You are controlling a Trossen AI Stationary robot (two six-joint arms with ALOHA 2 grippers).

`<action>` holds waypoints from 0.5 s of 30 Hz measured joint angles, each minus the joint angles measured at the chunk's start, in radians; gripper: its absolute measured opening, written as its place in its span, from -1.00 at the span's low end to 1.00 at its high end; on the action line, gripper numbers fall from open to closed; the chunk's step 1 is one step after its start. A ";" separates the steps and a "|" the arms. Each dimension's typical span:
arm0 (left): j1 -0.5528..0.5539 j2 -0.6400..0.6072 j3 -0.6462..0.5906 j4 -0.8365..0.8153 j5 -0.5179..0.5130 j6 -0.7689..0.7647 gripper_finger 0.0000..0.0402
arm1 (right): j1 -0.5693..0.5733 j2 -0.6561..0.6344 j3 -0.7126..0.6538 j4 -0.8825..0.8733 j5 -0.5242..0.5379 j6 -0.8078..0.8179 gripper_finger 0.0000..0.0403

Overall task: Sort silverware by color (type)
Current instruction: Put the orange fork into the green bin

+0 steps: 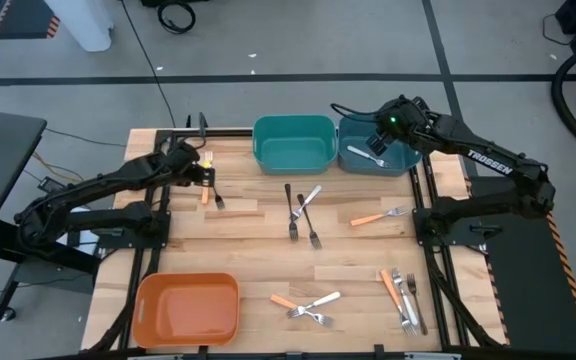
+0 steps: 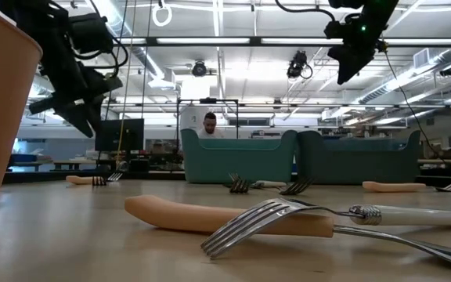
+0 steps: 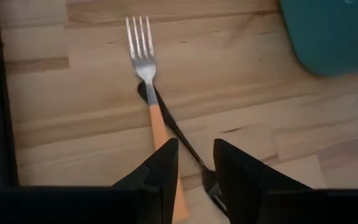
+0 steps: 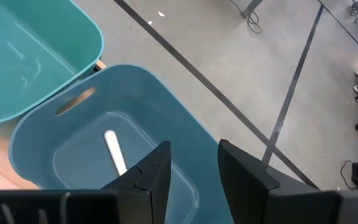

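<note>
Your left gripper (image 3: 196, 163) had its jaws parted, empty, right over the orange-handled fork (image 3: 151, 93) lying on a black fork (image 3: 180, 139) left of the teal bin (image 1: 293, 143). Right gripper (image 4: 188, 165) hung open above the blue bin (image 4: 166, 106), silver fork (image 1: 366, 155) dropped inside. Looks like you'd need to close on that orange handle only.

Orange-handled fork (image 3: 153, 106) under the left tool (image 3: 196, 163)

It lies on the wooden desk (image 3: 241, 68), tines pointing away, between the parted fingers (image 3: 166, 168); teal bin (image 3: 334, 31) nearby.
</note>
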 joint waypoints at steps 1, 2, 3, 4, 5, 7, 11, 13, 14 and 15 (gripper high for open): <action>0.000 0.010 0.000 0.002 -0.007 -0.005 -0.45 | 0.000 0.000 0.000 0.000 0.000 0.000 -0.31; 0.000 0.021 0.000 -0.003 -0.018 -0.015 -0.45 | 0.000 0.000 0.000 0.000 0.000 0.000 -0.31; 0.000 0.034 0.000 -0.014 -0.032 -0.018 -0.45 | 0.000 0.000 0.000 0.001 0.000 0.002 -0.31; 0.000 0.050 0.000 -0.017 -0.041 -0.019 -0.45 | 0.000 0.000 0.000 0.001 0.000 0.012 -0.31; 0.000 0.073 0.000 -0.018 -0.042 -0.019 -0.45 | 0.000 0.000 -0.001 0.002 0.000 0.025 -0.31; 0.000 0.120 -0.001 -0.014 -0.040 -0.020 -0.45 | 0.000 0.000 -0.001 0.005 -0.001 0.050 -0.31; 0.000 0.211 -0.001 0.027 -0.011 -0.020 -0.45 | 0.000 0.000 -0.001 0.005 -0.004 0.060 -0.31; 0.000 0.248 -0.001 0.047 0.000 -0.023 -0.45 | 0.000 0.000 -0.001 0.006 -0.005 0.060 -0.31; 0.000 0.267 -0.001 0.051 0.002 -0.028 -0.45 | 0.000 0.000 -0.001 0.005 -0.007 0.060 -0.31; 0.000 0.285 -0.001 0.049 0.003 -0.038 -0.45 | 0.000 0.000 -0.001 0.006 -0.010 0.060 -0.31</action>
